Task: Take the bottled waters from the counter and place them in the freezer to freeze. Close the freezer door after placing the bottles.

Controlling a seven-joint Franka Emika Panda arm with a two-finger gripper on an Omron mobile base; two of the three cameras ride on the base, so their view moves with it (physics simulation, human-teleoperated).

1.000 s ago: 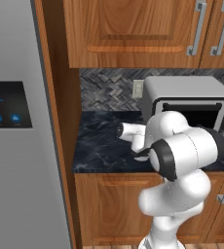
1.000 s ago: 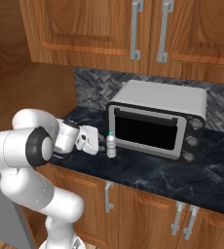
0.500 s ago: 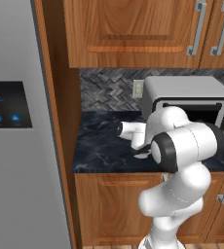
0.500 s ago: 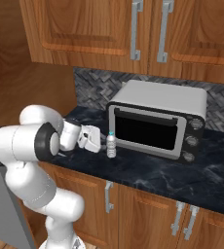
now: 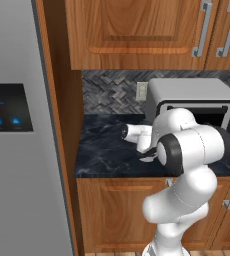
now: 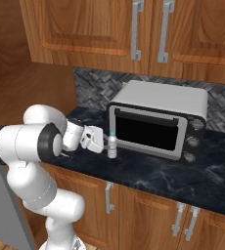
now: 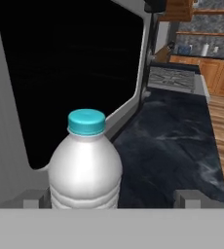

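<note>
The dark blue-black marbled stone counter (image 6: 148,173) carries a small whitish plastic bottle with a blue cap (image 6: 112,146), upright just beyond the claw (image 6: 102,141), and a grey steel microwave with a black window (image 6: 156,119) directly behind that bottle.

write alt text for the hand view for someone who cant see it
A small whitish plastic water bottle with a blue-green cap stands upright close ahead, between the open end effector fingertips and nearer one of them. Behind it is the black window of a grey microwave, and the dark marbled stone counter stretches away beside it.
</note>
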